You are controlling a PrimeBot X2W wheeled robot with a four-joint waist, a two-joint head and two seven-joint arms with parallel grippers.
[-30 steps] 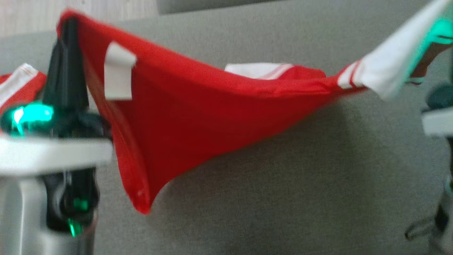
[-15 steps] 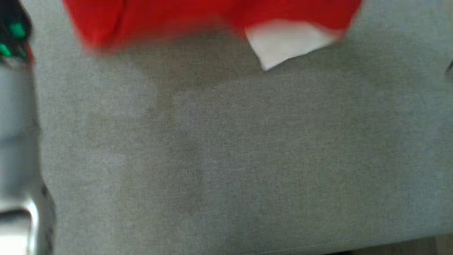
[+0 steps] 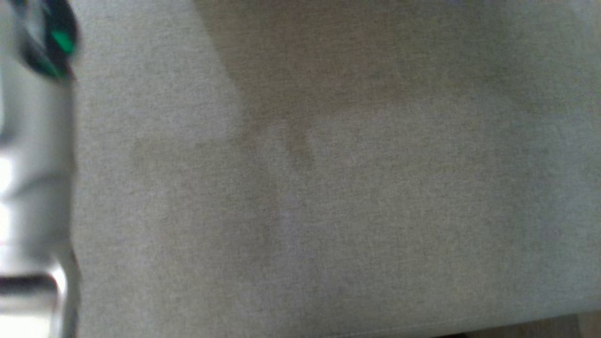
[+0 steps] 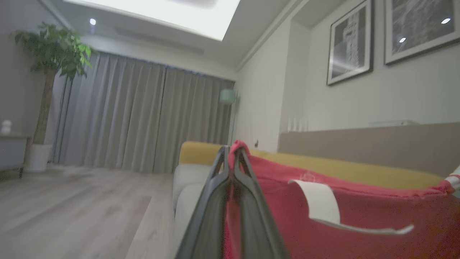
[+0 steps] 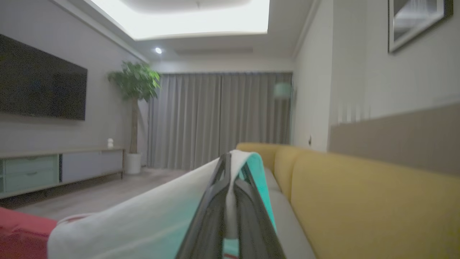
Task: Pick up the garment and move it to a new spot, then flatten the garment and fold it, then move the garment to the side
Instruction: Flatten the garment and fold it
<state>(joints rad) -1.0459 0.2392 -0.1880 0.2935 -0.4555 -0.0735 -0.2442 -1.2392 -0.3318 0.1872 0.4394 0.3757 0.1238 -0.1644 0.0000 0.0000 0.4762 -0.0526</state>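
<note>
The garment (image 4: 359, 219) is red with white trim and a white label (image 4: 320, 201). In the left wrist view my left gripper (image 4: 231, 149) is shut on its red edge, with the cloth stretching off to the right. The right wrist view has my right gripper (image 5: 230, 156) shut on the garment's white sleeve (image 5: 143, 223), which drapes to the left down to a red part (image 5: 21, 233). Both grippers hold the cloth up in the air, above the seat. My pale left forearm (image 3: 33, 164) runs along the left edge of the head view.
A grey seat cushion (image 3: 328, 188) lies below, its front edge (image 3: 516, 324) at the bottom right. A yellow backrest (image 5: 359, 201) runs behind the seat. Wooden floor (image 4: 72, 208), curtains, a potted plant (image 5: 134, 82) and a wall screen (image 5: 39, 82) lie beyond.
The head camera has shifted toward the cushion's front edge. The garment, stretched between both grippers a second ago, has passed out of the top of that picture.
</note>
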